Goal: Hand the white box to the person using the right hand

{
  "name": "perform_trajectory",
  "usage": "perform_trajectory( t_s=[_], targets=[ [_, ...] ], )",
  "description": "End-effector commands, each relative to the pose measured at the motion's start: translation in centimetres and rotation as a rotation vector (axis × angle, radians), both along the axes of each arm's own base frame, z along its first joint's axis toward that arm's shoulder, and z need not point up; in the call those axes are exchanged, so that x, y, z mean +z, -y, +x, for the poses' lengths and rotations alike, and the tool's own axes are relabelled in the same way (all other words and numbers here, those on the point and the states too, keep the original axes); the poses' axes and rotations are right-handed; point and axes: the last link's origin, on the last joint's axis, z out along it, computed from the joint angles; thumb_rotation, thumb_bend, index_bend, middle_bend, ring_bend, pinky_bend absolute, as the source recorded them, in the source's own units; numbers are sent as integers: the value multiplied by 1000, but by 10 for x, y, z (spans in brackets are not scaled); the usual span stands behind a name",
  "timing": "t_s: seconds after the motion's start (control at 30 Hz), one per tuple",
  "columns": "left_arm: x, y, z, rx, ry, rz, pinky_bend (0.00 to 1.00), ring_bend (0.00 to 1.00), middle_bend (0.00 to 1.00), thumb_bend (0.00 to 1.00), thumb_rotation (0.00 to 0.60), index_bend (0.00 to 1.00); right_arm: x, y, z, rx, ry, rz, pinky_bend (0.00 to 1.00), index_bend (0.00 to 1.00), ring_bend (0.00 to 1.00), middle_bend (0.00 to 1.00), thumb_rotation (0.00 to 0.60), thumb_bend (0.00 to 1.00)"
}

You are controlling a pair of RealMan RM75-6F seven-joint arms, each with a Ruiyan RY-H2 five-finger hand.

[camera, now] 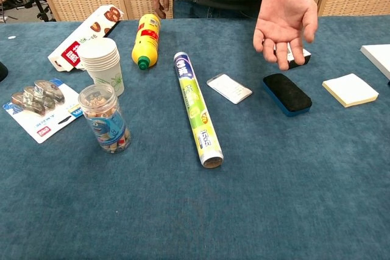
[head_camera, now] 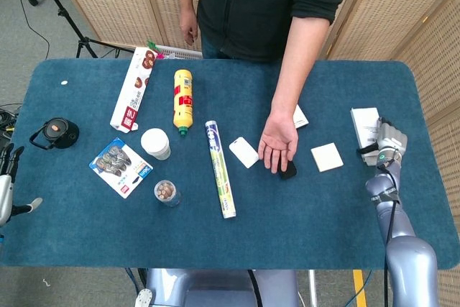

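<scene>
**A:** One white box (head_camera: 366, 126) sits at the right edge of the frame, flat on the blue table (head_camera: 72, 242). The robot's right hand (head_camera: 386, 141) is right at its lower right corner, touching or just beside it, can't tell which.

**B:** Holding it?

**A:** Can't tell, fingers are hidden from here. The person's hand (head_camera: 278, 142) waits palm-up mid-frame, well apart from the box. Left hand (head_camera: 8, 181) is at the far left edge with fingers spread, holding nothing.
</scene>
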Motion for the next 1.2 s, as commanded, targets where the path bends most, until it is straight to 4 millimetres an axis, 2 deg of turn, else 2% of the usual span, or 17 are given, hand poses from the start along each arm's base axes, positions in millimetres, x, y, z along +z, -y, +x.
perform_trajectory(
  t_s=[0.03, 0.17, 0.3, 0.5, 0.8, 0.9, 0.93, 1.07, 1.2],
  targets=[
    [0, 0, 0, 0, 1, 1, 84, 0, 0, 0, 600, 0, 0, -2, -2, -1, -15, 12, 440, 0, 310, 233, 600, 138],
    [0, 1, 0, 1, 3, -1, 84, 0, 0, 0, 600, 0, 3, 0, 0, 13, -52, -1, 538, 6, 488, 406, 600, 311],
    [-1, 0, 0, -1, 0, -5, 84, 0, 0, 0, 600, 0, 6, 0, -1, 41, -84, 0, 603, 55, 552, 482, 600, 439],
    [-2, 1, 1, -2, 0, -11, 84, 0, 0, 0, 600, 0, 15, -5, -7, 75, -105, -11, 604, 88, 558, 495, 600, 491],
    [-4, 1, 2, -10, 3, -25, 84, 0, 0, 0, 600, 0, 51, -14, -23, 122, -138, -77, 604, 91, 571, 498, 600, 517],
    [-3, 2, 2, -13, 7, -28, 84, 0, 0, 0, 600, 0, 72, -23, -32, 141, -151, -110, 604, 103, 571, 495, 600, 517],
    [-3, 3, 2, -17, 10, -29, 84, 0, 0, 0, 600, 0, 86, -31, -38, 154, -167, -140, 604, 109, 571, 494, 600, 517],
    [-2, 4, 3, -22, 15, -32, 84, 0, 0, 0, 600, 0, 102, -49, -42, 203, -174, -151, 604, 112, 571, 487, 600, 517],
    [-2, 7, 5, -37, 23, -38, 84, 0, 0, 0, 600, 0, 129, -87, -45, 282, -162, -180, 604, 112, 571, 484, 600, 517]
  ],
)
